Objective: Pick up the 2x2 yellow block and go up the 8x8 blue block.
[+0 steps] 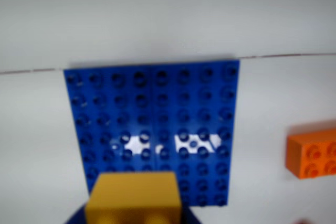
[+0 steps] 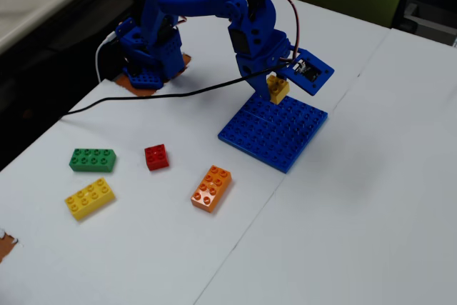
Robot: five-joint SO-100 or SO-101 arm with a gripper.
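Observation:
The 2x2 yellow block [image 1: 134,196] fills the bottom of the wrist view, held between the blue jaws of my gripper [image 1: 134,214]. In the fixed view the gripper [image 2: 275,86] is shut on the yellow block [image 2: 278,89] and holds it at the far edge of the 8x8 blue block [image 2: 274,131]; I cannot tell whether it touches the studs. In the wrist view the blue baseplate [image 1: 157,124] lies flat just beyond the yellow block, with two bright glare patches on its studs.
An orange 2x4 brick [image 2: 211,188] lies near the plate's left corner and shows at the right edge of the wrist view [image 1: 313,153]. A red brick [image 2: 156,156], a green brick [image 2: 93,159] and a long yellow brick [image 2: 90,198] lie further left. A black cable [image 2: 157,96] crosses the table.

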